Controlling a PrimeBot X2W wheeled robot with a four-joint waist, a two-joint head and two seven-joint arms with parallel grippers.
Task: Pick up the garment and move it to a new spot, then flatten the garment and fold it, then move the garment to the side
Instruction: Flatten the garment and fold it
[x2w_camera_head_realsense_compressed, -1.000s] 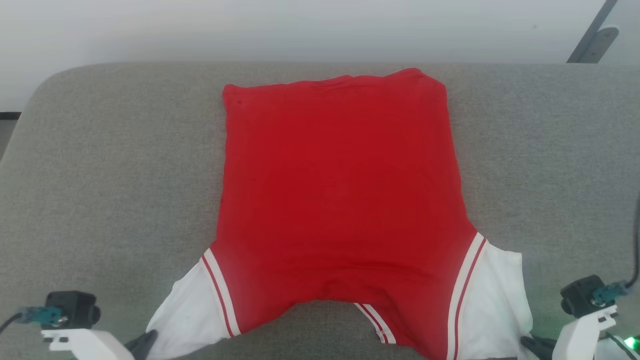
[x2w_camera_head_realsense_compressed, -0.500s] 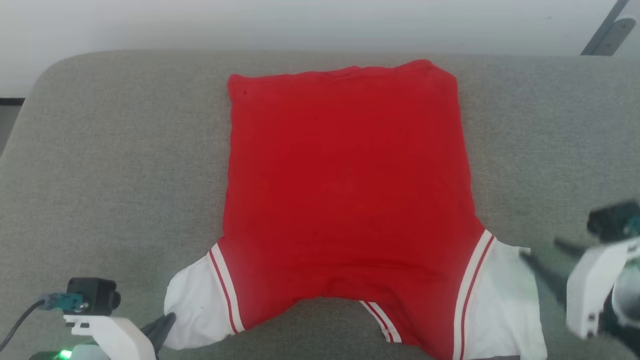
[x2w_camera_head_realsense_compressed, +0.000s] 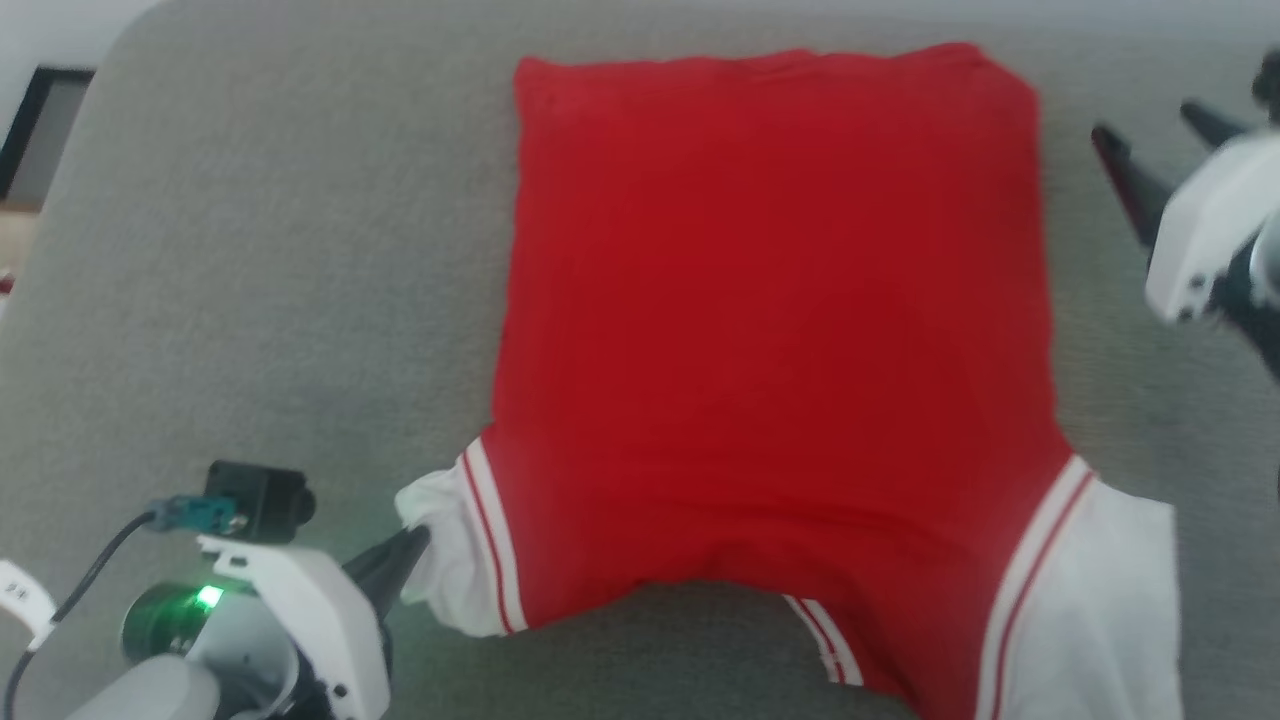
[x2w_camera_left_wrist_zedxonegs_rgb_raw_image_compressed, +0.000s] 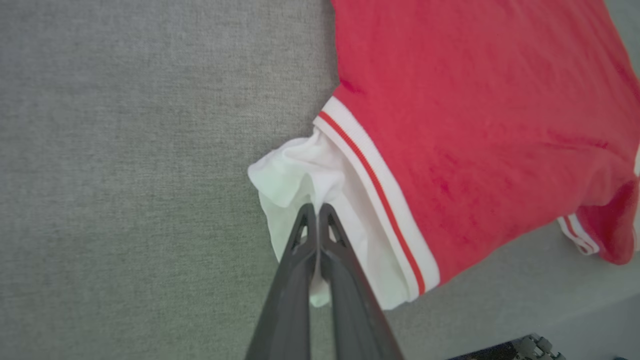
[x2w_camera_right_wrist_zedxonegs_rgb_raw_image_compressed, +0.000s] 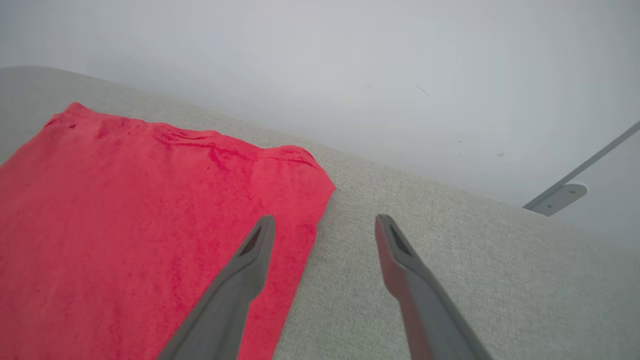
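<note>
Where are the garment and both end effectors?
garment (x2w_camera_head_realsense_compressed: 770, 300), head view, centre of the red body.
left end effector (x2w_camera_left_wrist_zedxonegs_rgb_raw_image_compressed: 316, 209), left wrist view, shut tips pinching the garment.
right end effector (x2w_camera_right_wrist_zedxonegs_rgb_raw_image_compressed: 325, 218), right wrist view, midway between open tips.

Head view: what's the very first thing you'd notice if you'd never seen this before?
The big bright red garment jumps out first, spread out across the middle of the grey cushion. Next is the left tool at the lower left, pinched shut on the garment's white sleeve. At the upper right, the right tool hangs open beside the garment's far corner, holding nothing.
</note>
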